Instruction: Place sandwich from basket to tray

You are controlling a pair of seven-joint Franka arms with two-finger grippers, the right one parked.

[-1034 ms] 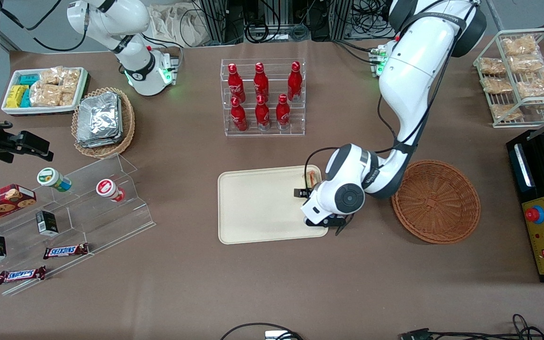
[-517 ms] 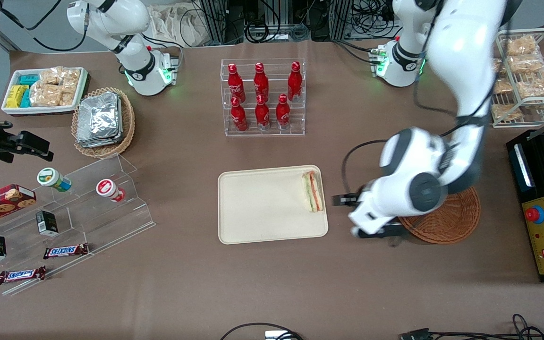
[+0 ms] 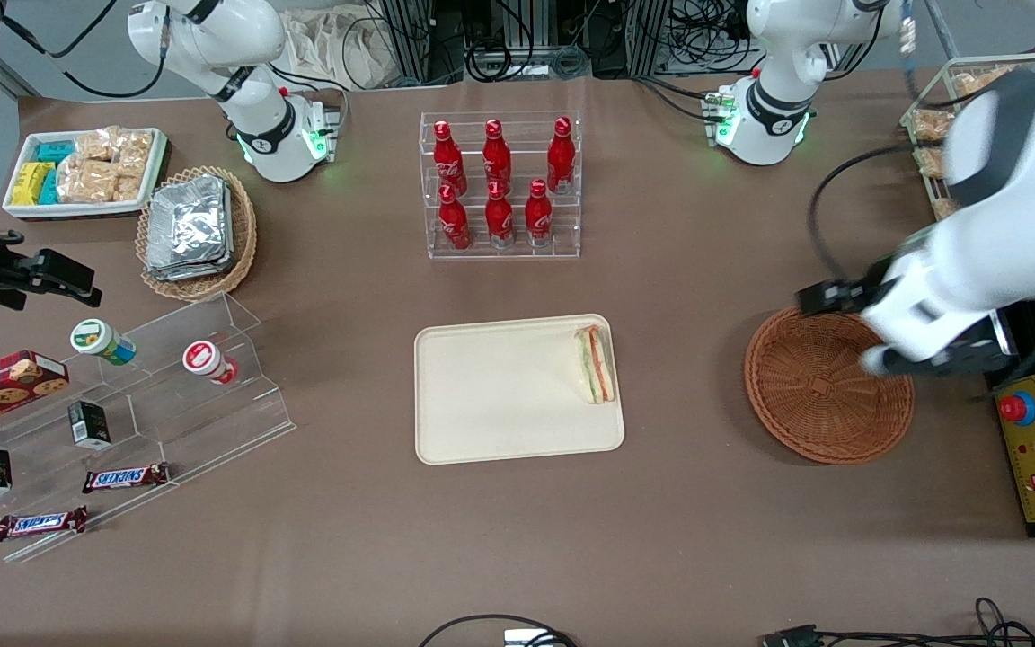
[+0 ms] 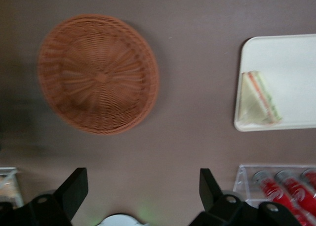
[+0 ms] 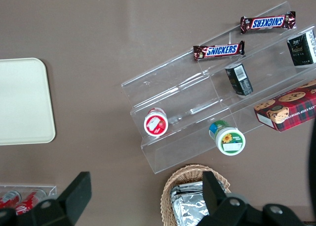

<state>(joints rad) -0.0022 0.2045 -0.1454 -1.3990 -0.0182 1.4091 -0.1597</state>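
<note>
Flat cream rectangular plastic tray (image 3: 499, 395) holds the clear-wrapped triangular sandwich wedge (image 3: 596, 363) at its edge nearest the round reddish-brown wicker basket (image 3: 827, 385), long axis running toward/away from front cam. Basket has nothing in it. Left gripper (image 4: 140, 194), fingers spread w/ nothing between, hangs above basket's rim toward working arm's end; sandwich lies well apart, toward parked arm. Placement looks done.

Six red bottles (image 3: 499, 184) stand in a clear rack near the table's farther edge; foil packets (image 3: 187, 226) fill a pale wicker basket toward the parked arm's end
</note>
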